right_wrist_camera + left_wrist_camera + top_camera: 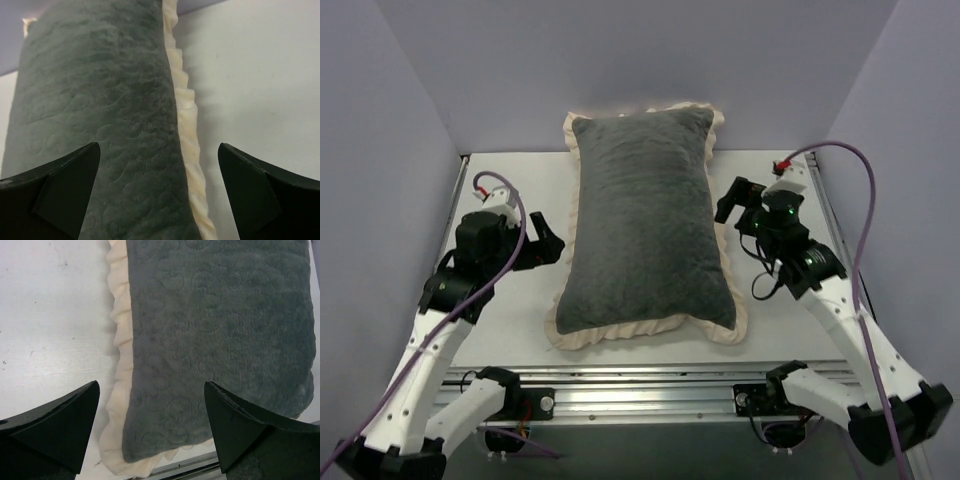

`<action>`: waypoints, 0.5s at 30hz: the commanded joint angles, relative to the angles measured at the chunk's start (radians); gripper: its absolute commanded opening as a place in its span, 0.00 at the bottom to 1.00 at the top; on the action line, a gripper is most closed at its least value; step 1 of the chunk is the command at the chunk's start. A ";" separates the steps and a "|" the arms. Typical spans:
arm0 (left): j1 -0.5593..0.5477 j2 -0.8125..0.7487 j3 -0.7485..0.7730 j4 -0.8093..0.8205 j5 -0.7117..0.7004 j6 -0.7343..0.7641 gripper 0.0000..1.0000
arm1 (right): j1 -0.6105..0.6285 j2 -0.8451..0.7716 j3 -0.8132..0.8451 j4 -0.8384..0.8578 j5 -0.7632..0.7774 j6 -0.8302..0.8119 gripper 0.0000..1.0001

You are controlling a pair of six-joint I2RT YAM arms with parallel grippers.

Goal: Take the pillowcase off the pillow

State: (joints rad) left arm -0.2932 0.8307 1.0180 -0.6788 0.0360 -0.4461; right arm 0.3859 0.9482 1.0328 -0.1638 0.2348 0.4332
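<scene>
The pillowcase (645,220), dark grey fuzzy face up with a cream frill, lies lengthwise in the middle of the white table and looks plump and full. The white pillow itself is hidden. My left gripper (552,250) is open and empty just left of the middle of the cover's left side. In the left wrist view the pillowcase (220,335) and its frill (120,365) lie beyond my open left gripper (151,432). My right gripper (732,202) is open and empty beside the right frill. The right wrist view shows the pillowcase (100,115) between the spread fingers of my right gripper (159,192).
The white table (520,180) is closed in by pale lilac walls at the back and both sides. A metal rail (650,385) runs along the near edge below the cover's lower frill.
</scene>
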 commanded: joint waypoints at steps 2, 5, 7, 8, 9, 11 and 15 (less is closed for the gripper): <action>-0.003 0.160 0.093 0.192 0.054 -0.003 0.94 | -0.021 0.164 0.055 0.122 -0.105 0.082 1.00; -0.009 0.284 0.109 0.284 0.062 -0.017 0.94 | -0.074 0.270 0.062 0.237 -0.236 0.114 1.00; -0.011 0.387 0.137 0.311 0.071 -0.026 0.94 | -0.114 0.355 0.064 0.332 -0.322 0.125 1.00; -0.012 0.424 0.154 0.323 0.076 -0.029 0.94 | -0.120 0.386 0.067 0.357 -0.350 0.124 1.00; -0.014 0.456 0.184 0.328 0.079 -0.037 0.94 | -0.124 0.449 0.081 0.383 -0.385 0.115 1.00; -0.015 0.551 0.212 0.341 0.109 -0.071 0.94 | -0.122 0.507 0.093 0.391 -0.420 0.110 1.00; -0.044 0.662 0.234 0.381 0.122 -0.120 0.94 | -0.101 0.606 0.038 0.478 -0.563 0.116 0.97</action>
State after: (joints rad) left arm -0.3134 1.4555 1.2015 -0.3870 0.1207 -0.5167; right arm 0.2642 1.5219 1.0893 0.1932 -0.1787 0.5354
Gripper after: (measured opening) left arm 0.941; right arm 0.978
